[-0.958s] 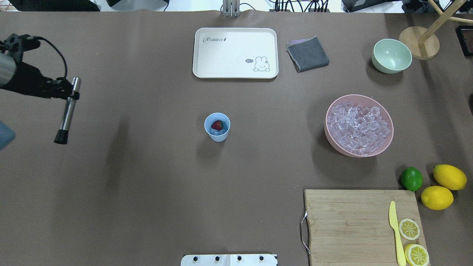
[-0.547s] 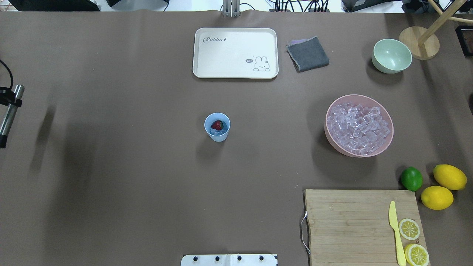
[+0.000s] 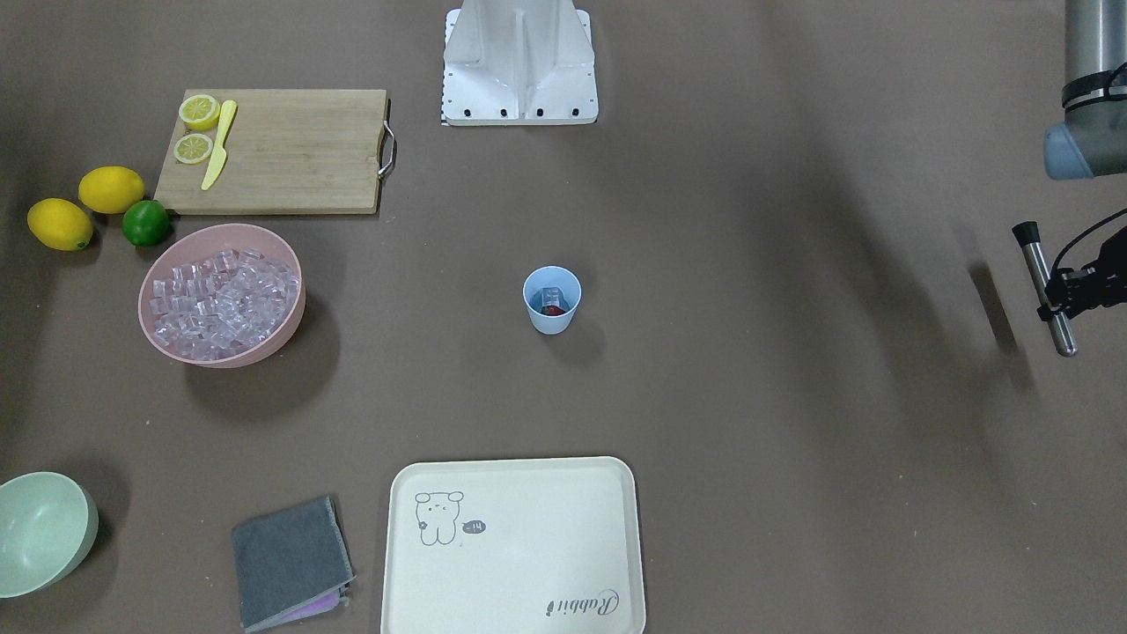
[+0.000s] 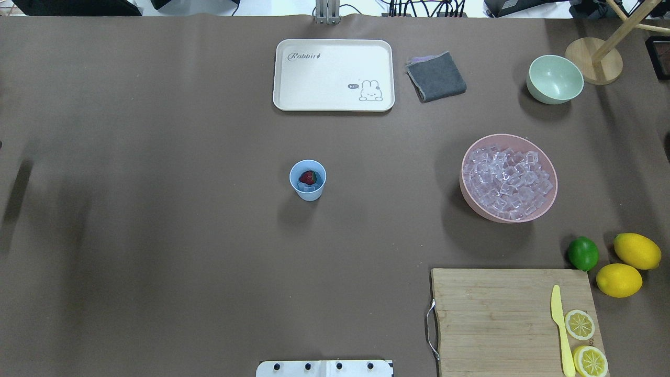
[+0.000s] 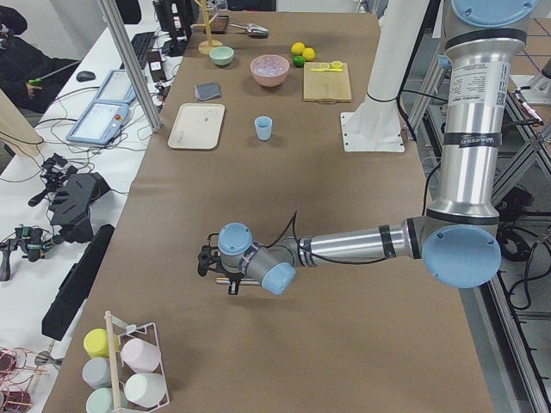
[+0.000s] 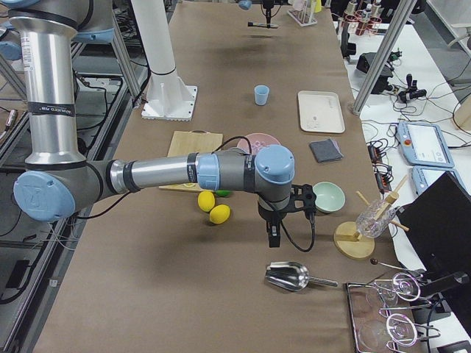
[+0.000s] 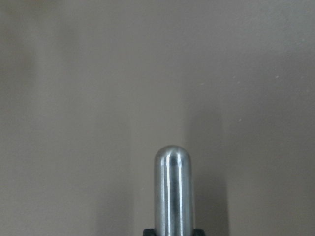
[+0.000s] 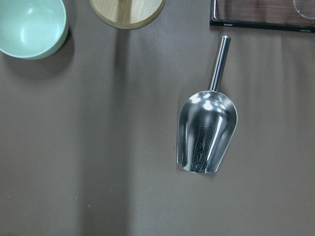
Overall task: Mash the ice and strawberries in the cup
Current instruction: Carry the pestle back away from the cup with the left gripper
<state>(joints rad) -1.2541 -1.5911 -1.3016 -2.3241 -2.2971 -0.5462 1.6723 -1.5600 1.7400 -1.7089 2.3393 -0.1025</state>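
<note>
The light-blue cup (image 4: 308, 180) stands upright at the table's middle and also shows in the front view (image 3: 552, 300). A red strawberry (image 4: 308, 177) lies inside it on a few clear ice cubes (image 3: 552, 294). My left gripper (image 3: 1054, 291) is far off at the table's left end, shut on a steel muddler (image 3: 1032, 255) with a black tip; the rod's round end shows at the bottom middle of the left wrist view (image 7: 173, 191). The left gripper is out of the overhead view. My right gripper (image 6: 274, 229) shows only in the exterior right view; it is open.
A pink bowl (image 4: 547, 207) full of ice cubes stands right of the cup. Beyond it are a pale green bowl (image 4: 555, 78), a grey cloth (image 4: 436, 76) and a white tray (image 4: 333, 75). A cutting board (image 4: 492, 314), a lime (image 4: 582, 253) and lemons lie front right. A steel scoop (image 8: 206, 132) lies under the right wrist.
My left gripper has carried the muddler further left, out of the overhead view; only its shadow stays at the left edge. The cup and its contents have not moved.
</note>
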